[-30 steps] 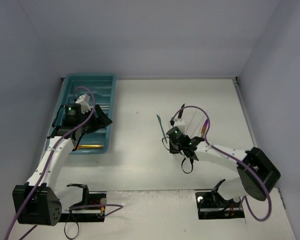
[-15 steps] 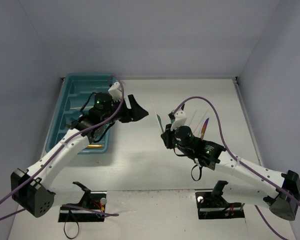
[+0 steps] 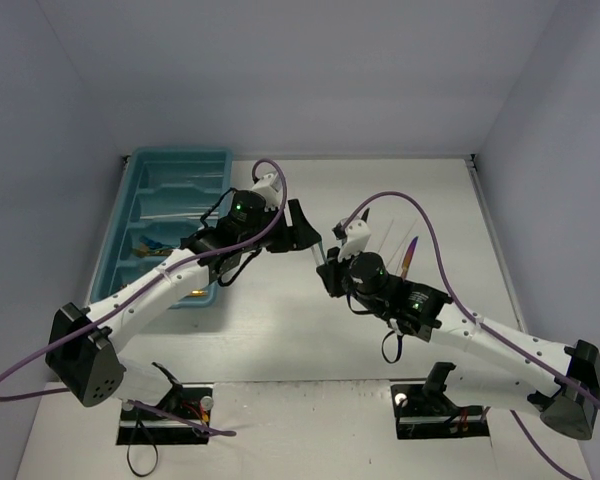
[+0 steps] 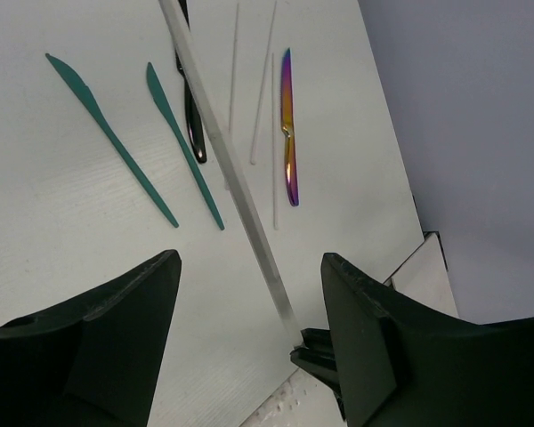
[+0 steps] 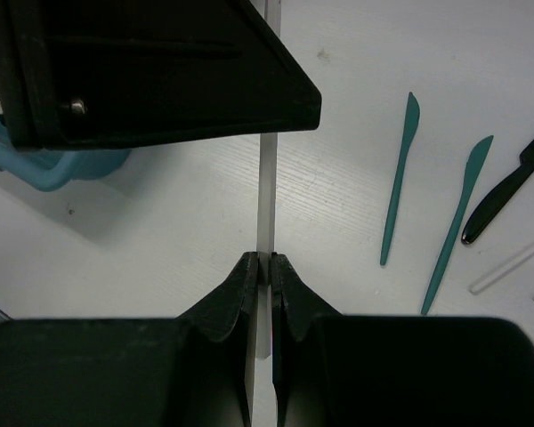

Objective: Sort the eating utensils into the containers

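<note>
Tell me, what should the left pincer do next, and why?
Probably close on the silver utensil. The right pincer is shut on its end, and the open left pincer frames its free length, so a handover toward the teal tray looks likely.

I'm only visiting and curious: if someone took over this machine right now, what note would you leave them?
Right pincer: shut on a pale flat utensil, held above the table.
Left pincer: open at its other end, not gripping.
Tray: some utensils already inside.
Left to sort, on the table: two teal knives, a black one, an iridescent one, thin white pieces.
</note>
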